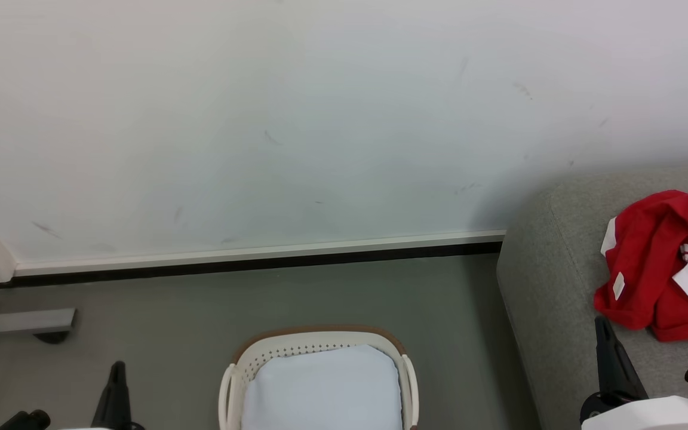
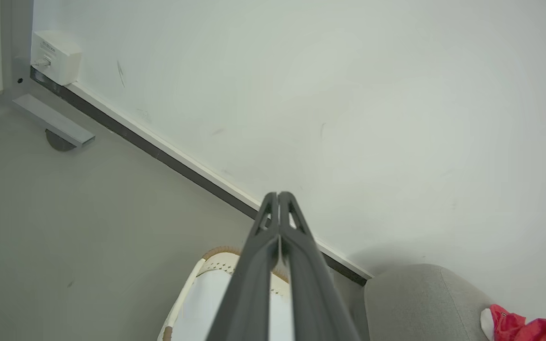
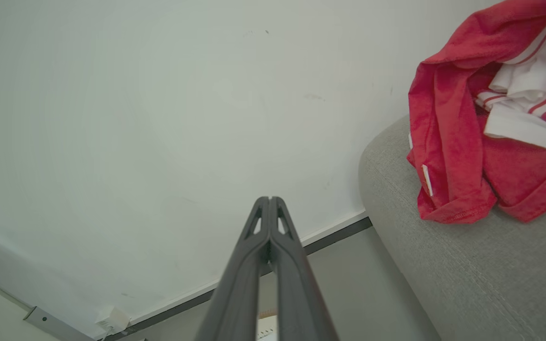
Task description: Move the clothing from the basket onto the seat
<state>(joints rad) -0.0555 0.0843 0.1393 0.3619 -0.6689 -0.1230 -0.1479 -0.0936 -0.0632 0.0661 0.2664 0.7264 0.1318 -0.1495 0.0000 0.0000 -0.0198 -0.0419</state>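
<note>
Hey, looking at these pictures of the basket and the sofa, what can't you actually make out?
- Clothing, head view: crumpled and cut off by the right edge; piece count and print unreadable.
- Basket, head view: near half cut off by the bottom edge; pale cloth hides anything beneath it.
- Basket, left wrist view: the shut left gripper covers its middle.
- Seat, head view: runs past the right edge.
- Wall box, left wrist view: label too small.
</note>
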